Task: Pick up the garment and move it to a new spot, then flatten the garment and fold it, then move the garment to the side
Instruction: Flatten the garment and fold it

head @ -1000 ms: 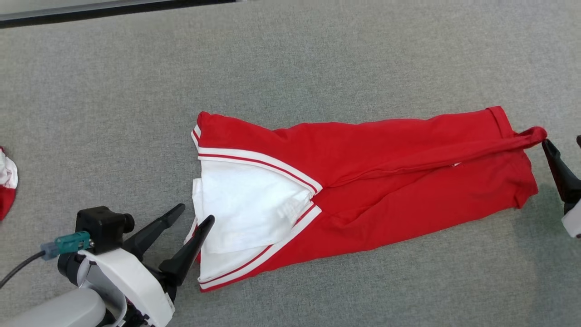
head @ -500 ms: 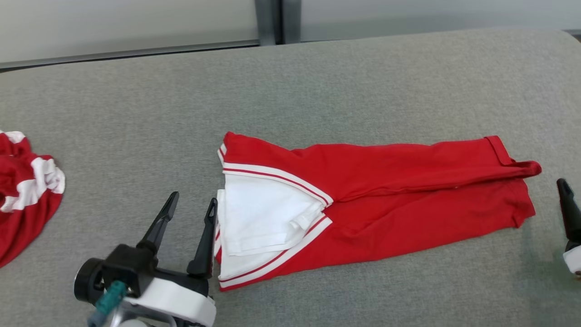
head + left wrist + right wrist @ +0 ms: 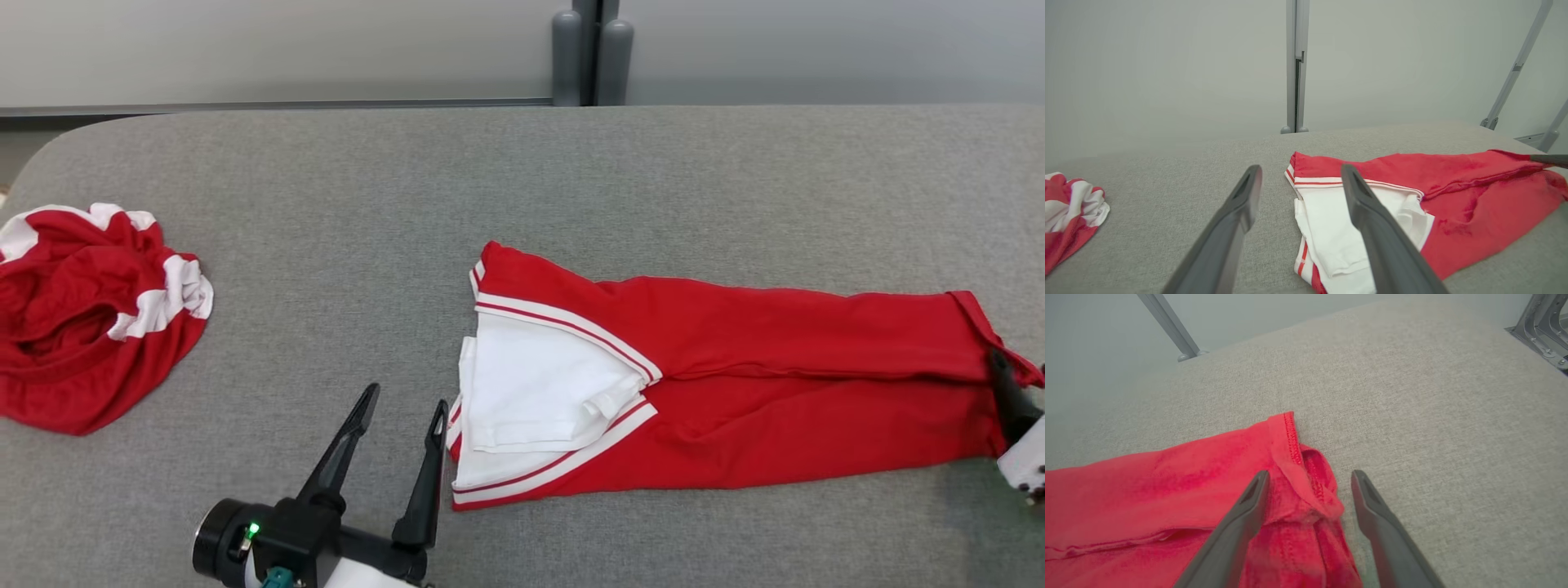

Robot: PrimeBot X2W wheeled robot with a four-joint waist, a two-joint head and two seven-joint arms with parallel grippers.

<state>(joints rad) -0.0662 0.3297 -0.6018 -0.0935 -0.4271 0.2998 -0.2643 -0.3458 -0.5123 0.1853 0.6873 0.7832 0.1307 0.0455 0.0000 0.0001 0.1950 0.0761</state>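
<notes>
From the head, you see a soft grey cloth table (image 3: 522, 180) by a plain pale wall (image 3: 245, 49). The long red garment (image 3: 775, 384), with a smooth white flap, lies flat toward 3 o'clock. A crumpled red heap (image 3: 90, 318) sits at 9. Your left wrist shows the left gripper (image 3: 1301, 169) wide open, holding nothing, beside the white edge. Your right wrist shows the right gripper (image 3: 1310, 473) open too, with the stitched hem between its fingers.

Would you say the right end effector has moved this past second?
Yes: the right end effector came leftward onto the garment hem, earlier clear of it.
</notes>
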